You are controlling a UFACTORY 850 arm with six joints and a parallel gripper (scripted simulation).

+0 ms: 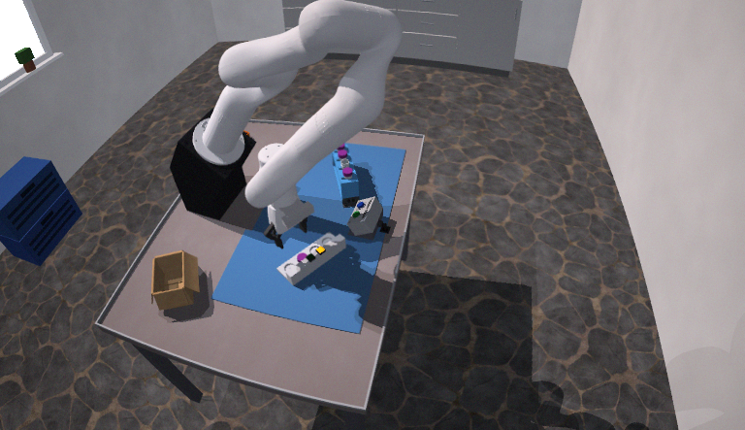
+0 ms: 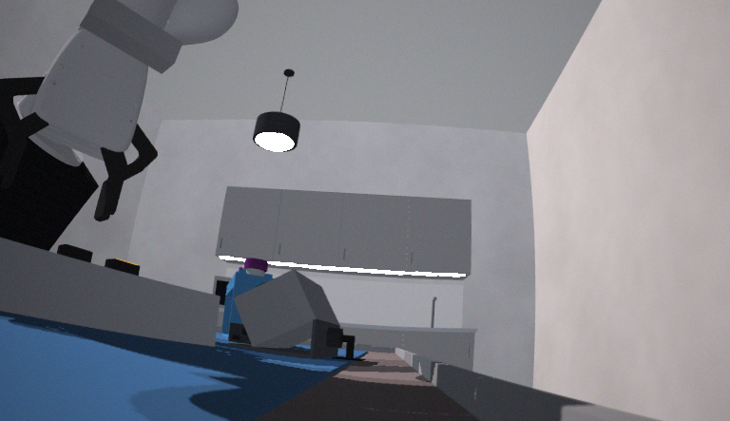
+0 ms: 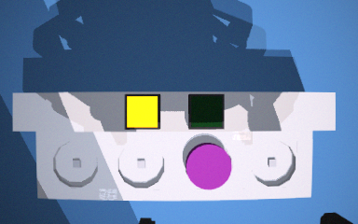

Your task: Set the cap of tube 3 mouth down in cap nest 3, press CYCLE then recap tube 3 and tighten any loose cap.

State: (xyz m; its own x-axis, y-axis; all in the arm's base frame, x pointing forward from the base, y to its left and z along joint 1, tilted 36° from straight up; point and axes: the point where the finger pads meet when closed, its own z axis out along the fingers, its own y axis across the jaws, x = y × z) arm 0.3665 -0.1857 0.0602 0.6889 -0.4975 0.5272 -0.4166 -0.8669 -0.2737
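The white cap tray (image 3: 173, 147) lies straight below my gripper. A purple cap (image 3: 208, 166) sits in the third nest from the left; the other nests (image 3: 75, 163) (image 3: 141, 163) (image 3: 273, 161) are empty. The amber lamp (image 3: 143, 111) is lit and the green lamp (image 3: 206, 111) is dark. My gripper (image 1: 288, 233) hangs open and empty above the tray (image 1: 311, 258), a little to its base side; only its fingertips show at the wrist view's lower edge. The blue decapping station (image 1: 344, 175) holds tubes, three of them with purple caps (image 1: 346, 171).
The grey key housing (image 1: 364, 214) with the blue key (image 1: 360, 204) and the green key (image 1: 356, 214) stands between tray and station. An open cardboard box (image 1: 175, 279) stands at the table's near left. The arm's black base (image 1: 208, 175) is at the back left.
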